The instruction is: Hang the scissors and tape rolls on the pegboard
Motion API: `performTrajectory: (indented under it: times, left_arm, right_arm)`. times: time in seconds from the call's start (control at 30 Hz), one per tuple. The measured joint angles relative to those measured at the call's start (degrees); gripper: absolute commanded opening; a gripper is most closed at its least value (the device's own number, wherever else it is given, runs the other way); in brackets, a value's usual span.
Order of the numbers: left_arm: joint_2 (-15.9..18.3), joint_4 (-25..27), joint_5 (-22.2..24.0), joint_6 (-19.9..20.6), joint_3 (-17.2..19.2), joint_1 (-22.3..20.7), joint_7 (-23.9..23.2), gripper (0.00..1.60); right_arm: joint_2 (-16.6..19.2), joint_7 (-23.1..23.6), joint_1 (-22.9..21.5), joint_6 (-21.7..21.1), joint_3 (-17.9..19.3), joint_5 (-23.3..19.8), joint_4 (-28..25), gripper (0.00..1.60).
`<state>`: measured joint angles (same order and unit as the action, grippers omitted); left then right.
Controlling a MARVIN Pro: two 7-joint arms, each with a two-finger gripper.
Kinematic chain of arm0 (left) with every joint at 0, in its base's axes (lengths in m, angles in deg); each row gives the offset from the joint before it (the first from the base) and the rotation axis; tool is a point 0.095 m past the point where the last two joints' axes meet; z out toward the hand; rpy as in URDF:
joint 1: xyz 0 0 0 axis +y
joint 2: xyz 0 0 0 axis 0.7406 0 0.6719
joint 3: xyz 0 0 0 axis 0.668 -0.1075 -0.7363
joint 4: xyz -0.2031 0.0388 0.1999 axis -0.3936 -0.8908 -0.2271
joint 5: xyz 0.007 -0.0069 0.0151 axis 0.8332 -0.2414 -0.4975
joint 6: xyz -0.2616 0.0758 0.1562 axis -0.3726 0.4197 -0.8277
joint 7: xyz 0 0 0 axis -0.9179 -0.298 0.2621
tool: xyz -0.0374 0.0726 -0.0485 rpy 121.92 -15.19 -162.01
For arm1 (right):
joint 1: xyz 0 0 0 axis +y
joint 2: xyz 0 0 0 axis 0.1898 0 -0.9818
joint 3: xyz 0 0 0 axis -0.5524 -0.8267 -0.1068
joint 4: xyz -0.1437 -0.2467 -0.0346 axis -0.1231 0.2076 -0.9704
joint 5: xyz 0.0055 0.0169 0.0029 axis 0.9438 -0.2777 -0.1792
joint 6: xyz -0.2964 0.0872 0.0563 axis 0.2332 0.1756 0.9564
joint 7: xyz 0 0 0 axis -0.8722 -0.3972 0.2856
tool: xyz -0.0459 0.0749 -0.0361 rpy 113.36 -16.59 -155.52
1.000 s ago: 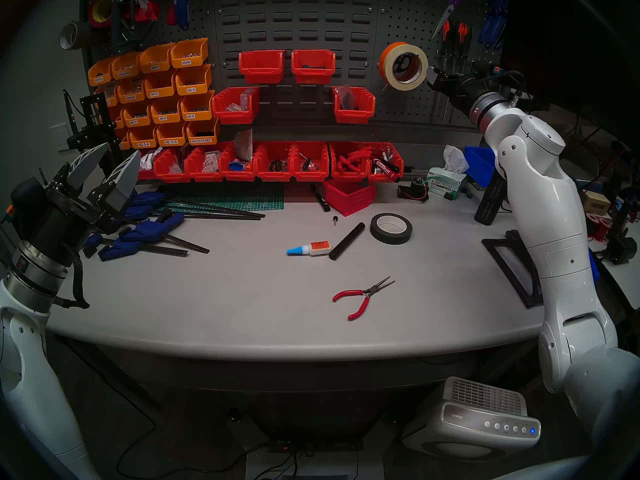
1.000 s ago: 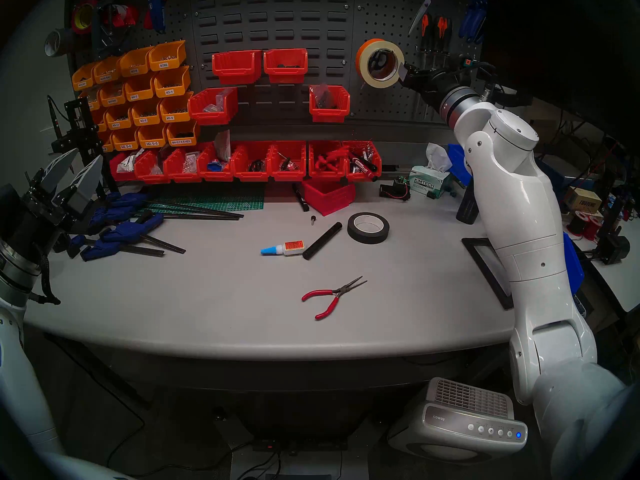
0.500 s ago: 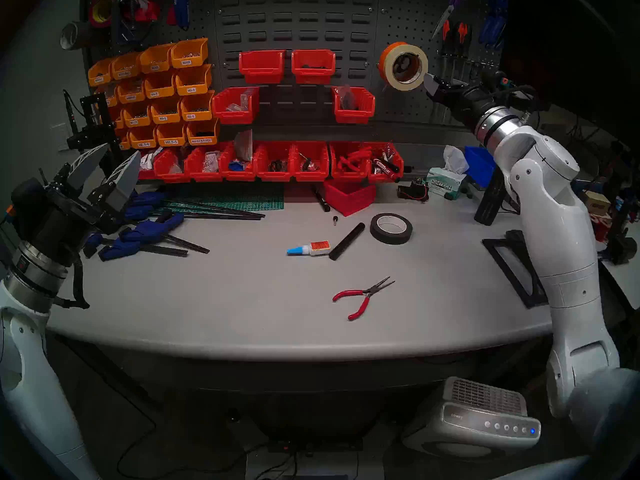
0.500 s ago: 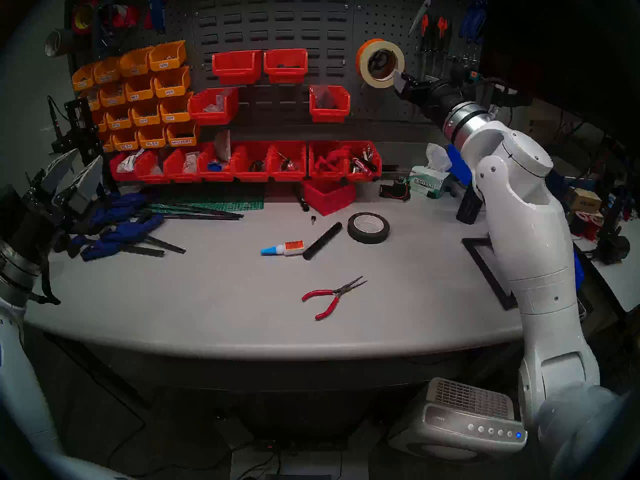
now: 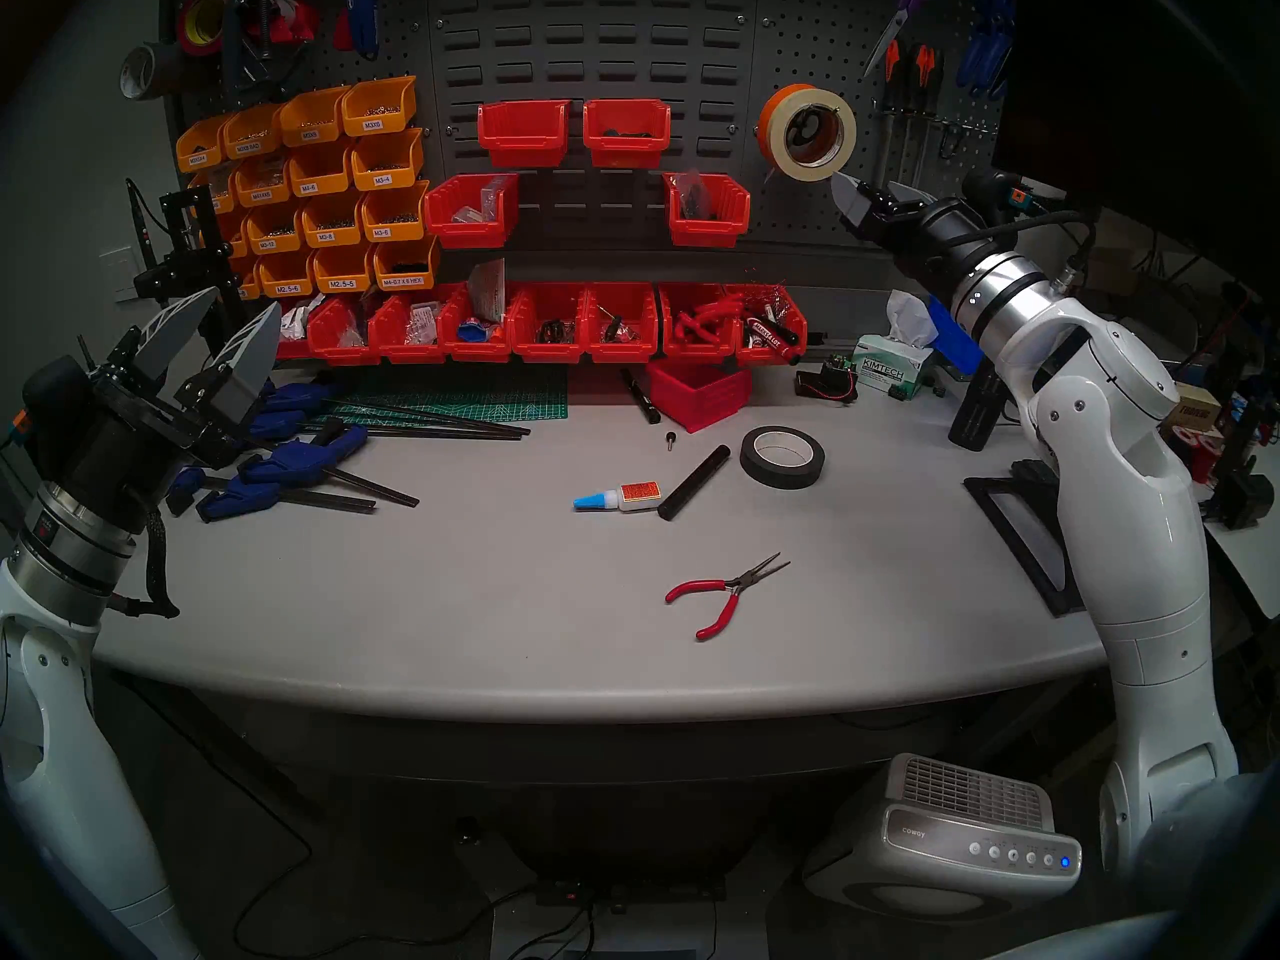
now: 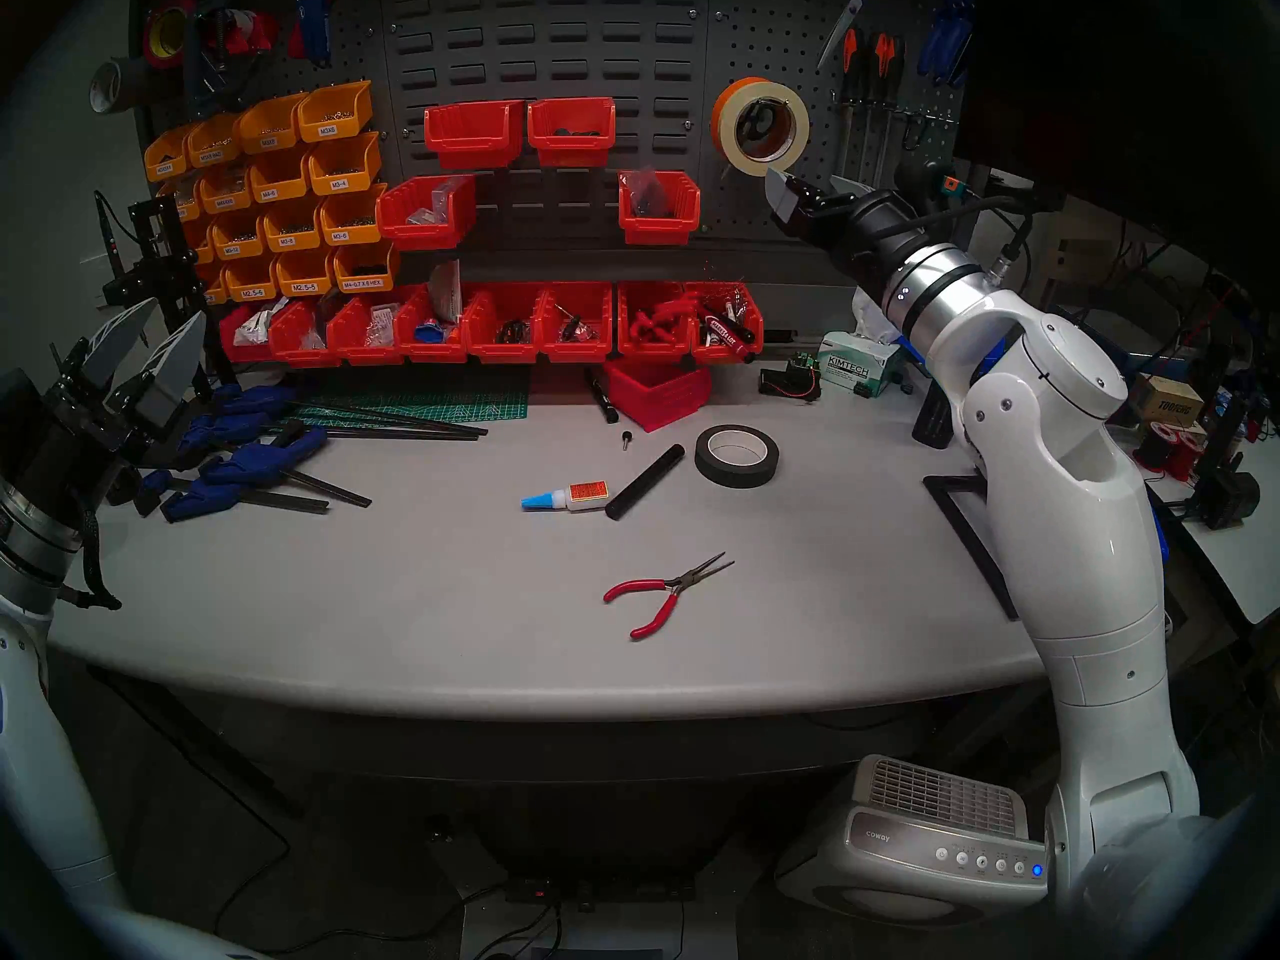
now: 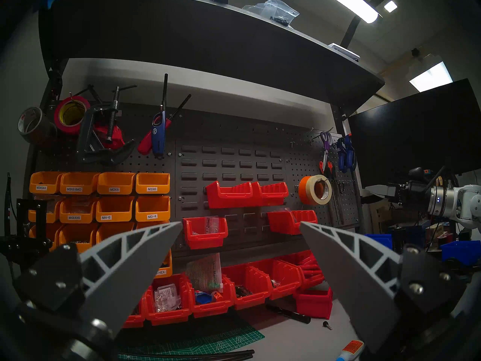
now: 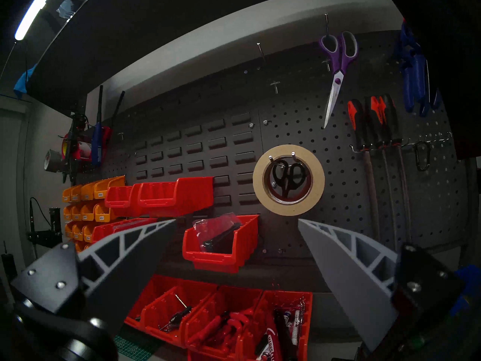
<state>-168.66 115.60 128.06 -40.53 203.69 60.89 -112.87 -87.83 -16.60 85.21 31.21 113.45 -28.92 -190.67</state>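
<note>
A: What changed just now?

B: The right gripper (image 5: 874,200), jaws wide and empty, has drawn back to about four o'clock of the tape rolls (image 5: 807,133).

A: Where are they?

B: Orange and cream rolls hang on the pegboard (image 8: 338,196) hooks, black scissors (image 8: 288,176) behind them. The left gripper (image 5: 208,345) gapes idle at nine o'clock. The hanging looks done.
</note>
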Motion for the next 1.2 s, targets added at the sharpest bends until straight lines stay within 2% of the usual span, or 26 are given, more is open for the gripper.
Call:
performTrajectory:
  times: [0.37, 0.93, 1.2]
  left_arm:
    - [0.0, 0.0, 0.0, 0.0, 0.0, 0.0, 0.0, 1.60]
    - [0.0, 0.1, 0.1, 0.0, 0.0, 0.0, 0.0, 1.60]
    - [0.0, 0.2, 0.1, 0.0, 0.0, 0.0, 0.1, 1.60]
  right_arm:
    - [-0.7, -1.4, 9.6, -0.1, 6.0, -1.4, -8.2, 1.60]
    - [-7.7, -6.3, 24.5, -3.1, 16.3, -1.5, -20.4, 1.60]
    - [-9.7, -5.5, 29.6, -2.4, 18.8, -0.9, -21.6, 1.60]
